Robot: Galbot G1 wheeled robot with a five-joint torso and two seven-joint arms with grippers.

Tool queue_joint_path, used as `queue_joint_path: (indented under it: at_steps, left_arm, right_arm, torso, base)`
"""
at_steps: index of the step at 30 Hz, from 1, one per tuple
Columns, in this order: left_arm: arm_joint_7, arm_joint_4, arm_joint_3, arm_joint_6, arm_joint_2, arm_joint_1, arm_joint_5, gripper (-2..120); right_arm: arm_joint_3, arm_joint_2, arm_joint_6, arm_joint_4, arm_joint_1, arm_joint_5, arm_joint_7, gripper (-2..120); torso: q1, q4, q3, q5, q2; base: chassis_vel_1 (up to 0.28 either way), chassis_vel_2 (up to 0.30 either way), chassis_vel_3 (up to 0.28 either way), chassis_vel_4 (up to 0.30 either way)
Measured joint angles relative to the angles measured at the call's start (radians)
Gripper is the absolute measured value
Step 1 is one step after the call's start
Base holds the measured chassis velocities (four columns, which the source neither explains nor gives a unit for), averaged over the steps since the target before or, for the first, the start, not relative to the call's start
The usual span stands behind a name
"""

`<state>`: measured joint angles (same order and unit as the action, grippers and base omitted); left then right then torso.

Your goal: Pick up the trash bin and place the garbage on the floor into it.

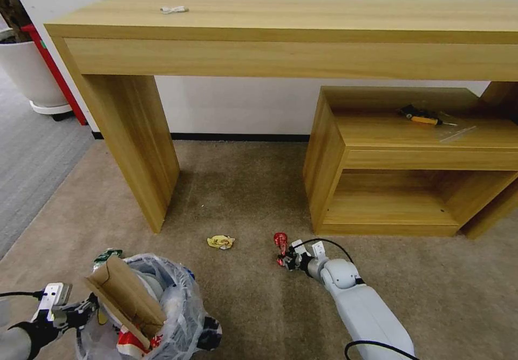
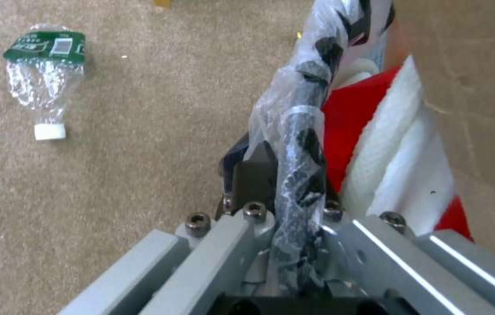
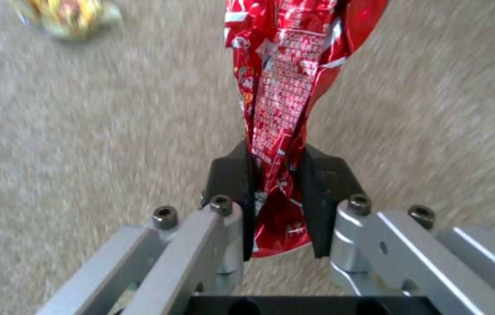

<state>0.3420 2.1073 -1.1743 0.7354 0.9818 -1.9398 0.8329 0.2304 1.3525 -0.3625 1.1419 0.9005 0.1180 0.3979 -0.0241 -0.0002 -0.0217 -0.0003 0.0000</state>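
item 1, nearest: left gripper (image 1: 89, 305), clenched on the rim of the trash bin (image 1: 178, 317), pinching the bag liner (image 2: 297, 144) between its pads. the bin is round and dark, the liner thin, crinkled and clear with black marks. it is stuffed: a stiff brown cardboard strip (image 1: 129, 300) juts up at a tilt, with white terry slipper fabric (image 2: 393, 153) and red wrapping beside it. risk: film slipping through the pinch could let the rim sag; the leaning cardboard looks ready to tip out.

item 2: right gripper (image 1: 286, 257), low over the floor (image 1: 243, 198), closed on a red wrapper (image 3: 285, 87), a glossy, creased foil held by one end and sticking out past the fingers. risk: slick foil may slide free in transit; a crowded bin mouth leaves little room to drop it in.

item 3: clear bottle (image 2: 43, 83), crushed, green label, white cap, lying on the beige short-pile carpet just behind the bin.

item 4: small yellow crumpled packet (image 1: 220, 242), loose on the carpet between bin and wrapper.

item 5, farthest: wooden desk (image 1: 280, 22), smooth pale veneer.
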Motion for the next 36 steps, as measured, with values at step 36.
queue_joint_path:
  at_steps: [36]
  left_arm:
    - [-0.321, -0.142, 0.593, 0.0, -0.264, 0.66, 0.223, 0]
  right_arm:
    - [-0.139, -0.222, -0.148, 0.707, -0.134, 0.399, -0.018, 14]
  torso:
    - [0.0, 0.0001, 0.0, -0.0001, 0.0]
  base:
    - [0.0, 0.0, 0.0, 0.0]
